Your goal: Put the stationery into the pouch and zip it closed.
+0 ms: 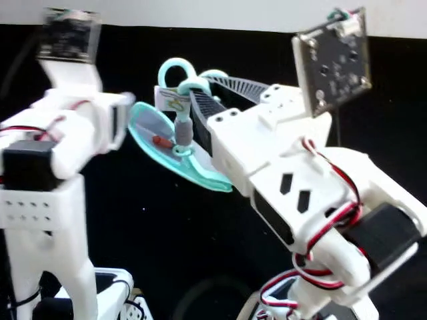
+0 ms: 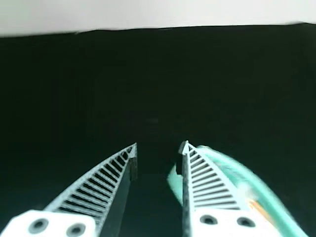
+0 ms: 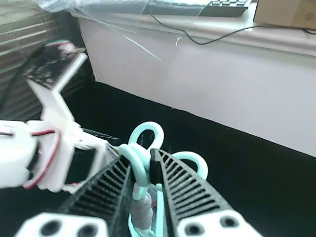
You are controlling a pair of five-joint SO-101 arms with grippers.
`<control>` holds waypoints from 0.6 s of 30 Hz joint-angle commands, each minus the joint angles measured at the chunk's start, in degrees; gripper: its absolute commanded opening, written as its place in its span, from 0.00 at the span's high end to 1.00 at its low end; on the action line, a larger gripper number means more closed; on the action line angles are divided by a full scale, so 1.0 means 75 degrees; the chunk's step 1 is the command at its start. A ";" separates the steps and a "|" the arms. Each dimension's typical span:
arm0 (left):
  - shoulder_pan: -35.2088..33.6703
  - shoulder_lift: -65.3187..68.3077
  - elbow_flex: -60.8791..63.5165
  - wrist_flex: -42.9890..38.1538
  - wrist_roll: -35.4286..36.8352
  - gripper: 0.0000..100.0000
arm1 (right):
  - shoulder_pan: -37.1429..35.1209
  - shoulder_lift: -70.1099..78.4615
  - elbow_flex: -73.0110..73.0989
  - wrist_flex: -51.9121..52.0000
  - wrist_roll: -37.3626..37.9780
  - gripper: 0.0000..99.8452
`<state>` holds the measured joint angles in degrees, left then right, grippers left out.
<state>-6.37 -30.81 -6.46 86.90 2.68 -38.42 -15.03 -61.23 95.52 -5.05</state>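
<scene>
A clear pouch with a teal rim [image 1: 200, 175] hangs from its teal strap. My right gripper [image 1: 197, 85] is shut on one strap loop, and the right wrist view shows the fingertips [image 3: 140, 155] pinching the pouch's strap loop [image 3: 147, 125]. A small red item [image 1: 160, 141] lies inside the pouch. My left gripper [image 2: 158, 145] is open with dark table and a bit of the teal pouch showing between its fingers. More of the pouch lies just outside one finger. The left arm's head [image 1: 113, 120] sits at the pouch's left end.
A black mat [image 1: 167, 253] covers the table up to a white wall [image 3: 237, 84]. The left arm [image 3: 49, 148] stands close beside my right gripper. A camera board [image 1: 333, 60] juts up from the right arm. A keyboard [image 3: 227, 7] and a box [image 3: 286, 12] sit on the ledge behind.
</scene>
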 commanded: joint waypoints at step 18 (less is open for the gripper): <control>-0.0358 -0.0100 0.4261 -0.2673 -0.0035 0.98 | -0.0088 0.1049 -0.2069 -0.0193 0.0035 0.99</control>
<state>-11.03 -30.81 24.13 70.37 2.68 -38.42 -7.21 -75.30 95.43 -5.05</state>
